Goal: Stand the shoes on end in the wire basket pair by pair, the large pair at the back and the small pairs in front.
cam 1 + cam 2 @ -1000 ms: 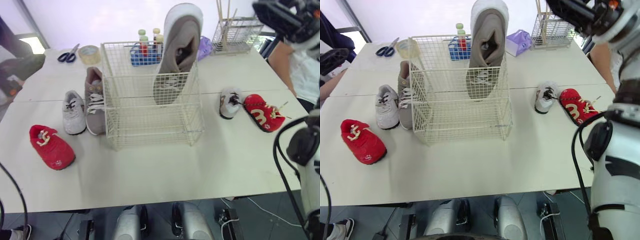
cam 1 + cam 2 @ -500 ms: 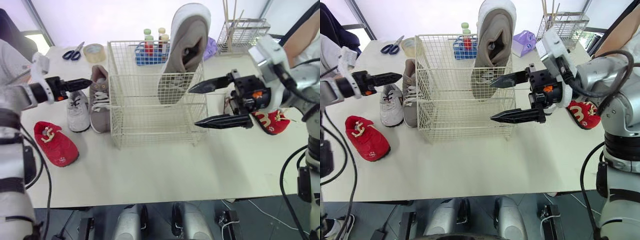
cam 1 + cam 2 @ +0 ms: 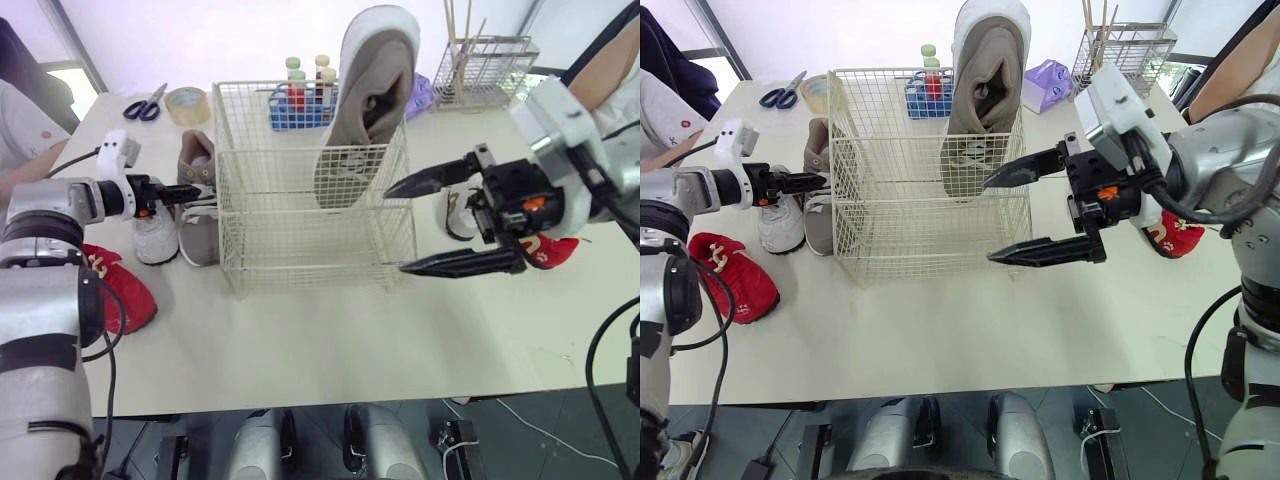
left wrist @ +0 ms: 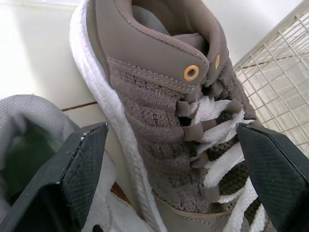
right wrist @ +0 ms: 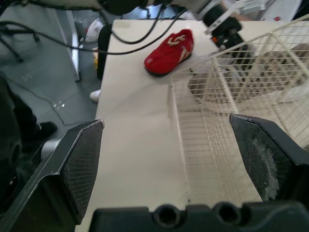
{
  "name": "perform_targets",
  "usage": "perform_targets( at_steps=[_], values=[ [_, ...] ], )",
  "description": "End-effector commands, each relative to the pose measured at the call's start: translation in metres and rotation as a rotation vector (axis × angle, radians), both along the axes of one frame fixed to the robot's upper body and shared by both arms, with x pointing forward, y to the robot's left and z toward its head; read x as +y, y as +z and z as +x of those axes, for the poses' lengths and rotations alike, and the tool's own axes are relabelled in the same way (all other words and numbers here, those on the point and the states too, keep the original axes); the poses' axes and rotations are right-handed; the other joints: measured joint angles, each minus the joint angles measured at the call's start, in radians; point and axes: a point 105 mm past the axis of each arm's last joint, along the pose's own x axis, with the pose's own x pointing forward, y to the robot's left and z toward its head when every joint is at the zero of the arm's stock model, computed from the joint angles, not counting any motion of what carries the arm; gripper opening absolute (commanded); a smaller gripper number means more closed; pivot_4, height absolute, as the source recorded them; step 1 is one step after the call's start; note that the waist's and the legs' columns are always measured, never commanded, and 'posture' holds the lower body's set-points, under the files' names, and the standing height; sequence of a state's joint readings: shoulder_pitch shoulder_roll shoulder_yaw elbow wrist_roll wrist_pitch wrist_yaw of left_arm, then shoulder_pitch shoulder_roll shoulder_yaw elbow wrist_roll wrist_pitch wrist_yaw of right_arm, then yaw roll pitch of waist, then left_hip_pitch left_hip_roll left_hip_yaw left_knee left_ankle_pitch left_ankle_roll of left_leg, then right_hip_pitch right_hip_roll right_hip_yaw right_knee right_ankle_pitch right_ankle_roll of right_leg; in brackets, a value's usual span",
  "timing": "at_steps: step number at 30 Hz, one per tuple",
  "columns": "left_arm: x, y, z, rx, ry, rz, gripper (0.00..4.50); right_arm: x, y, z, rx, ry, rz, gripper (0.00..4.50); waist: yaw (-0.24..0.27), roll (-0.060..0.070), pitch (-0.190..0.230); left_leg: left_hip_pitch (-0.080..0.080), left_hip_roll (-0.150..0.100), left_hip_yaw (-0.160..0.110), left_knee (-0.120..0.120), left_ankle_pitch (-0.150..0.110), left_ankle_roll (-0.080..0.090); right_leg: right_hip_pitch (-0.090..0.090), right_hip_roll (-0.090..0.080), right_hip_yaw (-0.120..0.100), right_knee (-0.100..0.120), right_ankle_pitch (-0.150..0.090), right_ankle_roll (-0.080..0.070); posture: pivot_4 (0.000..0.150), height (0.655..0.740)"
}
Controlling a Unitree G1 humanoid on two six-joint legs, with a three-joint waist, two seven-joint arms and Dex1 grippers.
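Note:
A white wire basket [image 3: 250, 215] stands mid-table. One large taupe shoe [image 3: 365, 100] is on end in its back right part. The other large taupe shoe [image 4: 164, 92] lies on the table left of the basket, and my left gripper [image 3: 188, 190] is open at its laces, one finger [image 4: 82, 159] on each side. Beside it lie a small grey shoe [image 3: 153, 228] and a small red shoe [image 3: 130, 295]. My right gripper [image 3: 398, 230] is open with nothing in it, in front of the basket's right end. Behind it lie another small grey shoe [image 3: 456, 212] and a red one [image 3: 545, 250].
At the back of the table are scissors [image 3: 143, 103], a tape roll [image 3: 186, 100], a blue tray of bottles [image 3: 300, 95], a purple bag [image 3: 420, 92] and a wire holder with sticks [image 3: 485, 65]. People sit at the far left [image 3: 20, 130] and far right [image 3: 615, 55].
Both arms have come down over the table. The left gripper has moved right and closer, up to the lying taupe shoe. The right gripper has moved left and lower.

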State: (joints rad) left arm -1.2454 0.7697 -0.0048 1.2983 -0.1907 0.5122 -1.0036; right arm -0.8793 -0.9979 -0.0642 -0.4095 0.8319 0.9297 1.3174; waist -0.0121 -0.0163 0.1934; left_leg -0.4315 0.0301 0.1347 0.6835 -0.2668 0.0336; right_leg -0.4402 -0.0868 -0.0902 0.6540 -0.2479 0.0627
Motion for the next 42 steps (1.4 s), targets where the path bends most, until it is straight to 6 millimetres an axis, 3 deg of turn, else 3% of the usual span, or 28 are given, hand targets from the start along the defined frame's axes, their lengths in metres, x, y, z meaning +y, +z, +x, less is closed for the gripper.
perform_targets(
  at_steps=[1,3,9,11,13,17,22,27,30,33,38,42],
  values=[
    [-0.004,0.001,0.001,-0.011,-0.012,-0.011,4.17,0.002,0.009,-0.008,-0.058,0.042,-0.006,4.5,0.0,0.0,0.0,0.0,0.0,0.0,0.0,0.0,0.0,0.0,0.0,0.0,0.0,0.0,0.0,0.15,0.74],
    [-0.006,-0.001,0.003,-0.016,-0.015,-0.007,3.57,0.002,0.007,-0.004,-0.062,0.036,-0.009,4.5,0.0,0.0,0.0,0.0,0.0,0.0,0.0,0.0,0.0,0.0,0.0,0.0,0.0,0.0,0.0,0.15,0.74],
    [-0.009,0.008,0.007,-0.064,0.0,-0.049,0.7,0.003,0.004,-0.001,-0.064,0.045,-0.012,4.5,0.004,0.0,0.0,0.0,0.0,0.0,0.001,0.0,0.0,0.0,0.0,0.0,0.0,0.0,0.001,0.15,0.74],
    [-0.008,0.014,0.008,-0.084,0.013,-0.078,0.03,0.003,0.004,-0.001,-0.066,0.051,-0.01,4.5,0.004,0.0,0.0,-0.001,-0.001,0.0,0.001,0.0,0.001,0.0,0.0,0.0,0.0,0.001,0.001,0.15,0.74],
    [-0.004,0.025,0.009,-0.123,0.046,-0.118,0.03,0.003,0.005,0.0,-0.066,0.052,-0.004,4.5,0.002,-0.001,0.0,-0.001,-0.001,0.0,0.002,0.0,0.001,0.0,0.0,0.0,0.0,0.001,0.002,0.15,0.74],
    [0.012,0.064,0.01,-0.264,0.129,-0.241,0.03,0.003,0.007,0.003,-0.069,0.046,0.015,4.5,0.0,-0.002,0.001,-0.003,0.0,0.0,0.002,0.0,0.001,-0.002,0.0,0.0,0.0,0.001,0.002,0.15,0.74],
    [0.039,0.134,-0.002,-0.529,0.227,-0.319,0.03,0.001,0.015,0.006,-0.082,0.021,0.047,4.5,-0.001,-0.004,0.002,-0.004,0.0,0.0,0.002,0.0,0.001,-0.003,0.0,0.0,0.0,0.001,0.002,0.15,0.74],
    [0.058,0.214,-0.033,-0.896,0.297,-0.24,0.03,-0.005,0.028,0.011,-0.113,-0.025,0.085,4.5,0.0,-0.004,0.002,-0.005,0.0,0.0,0.002,0.0,0.001,-0.003,0.0,0.0,-0.001,0.002,0.003,0.15,0.74],
    [0.028,0.267,-0.059,-1.125,0.209,-0.199,0.03,-0.009,0.037,0.014,-0.137,-0.053,0.11,4.5,0.007,-0.004,0.002,-0.005,-0.001,0.0,0.002,0.0,0.001,-0.003,0.0,0.0,-0.001,0.002,0.003,0.15,0.74],
    [-0.027,0.29,-0.072,-1.268,0.071,-0.143,0.03,-0.01,0.045,0.016,-0.163,-0.078,0.134,4.5,0.027,-0.005,0.002,-0.006,-0.002,0.0,0.004,0.0,0.001,-0.002,0.0,0.0,-0.002,0.004,0.006,0.15,0.74],
    [-0.087,0.287,-0.069,-1.373,-0.058,-0.1,0.03,-0.017,0.052,0.018,-0.202,-0.132,0.123,4.5,0.026,-0.004,0.001,-0.006,-0.002,0.0,0.011,-0.003,0.005,0.002,0.0,0.0,-0.002,0.006,0.009,0.15,0.74],
    [-0.122,0.274,-0.058,-1.393,-0.155,-0.085,0.03,-0.023,0.058,0.014,-0.228,-0.176,0.119,4.5,0.023,-0.004,0.001,-0.006,-0.002,0.0,0.014,-0.003,0.006,0.002,0.0,0.0,0.0,0.006,0.01,0.15,0.74]
  ],
)
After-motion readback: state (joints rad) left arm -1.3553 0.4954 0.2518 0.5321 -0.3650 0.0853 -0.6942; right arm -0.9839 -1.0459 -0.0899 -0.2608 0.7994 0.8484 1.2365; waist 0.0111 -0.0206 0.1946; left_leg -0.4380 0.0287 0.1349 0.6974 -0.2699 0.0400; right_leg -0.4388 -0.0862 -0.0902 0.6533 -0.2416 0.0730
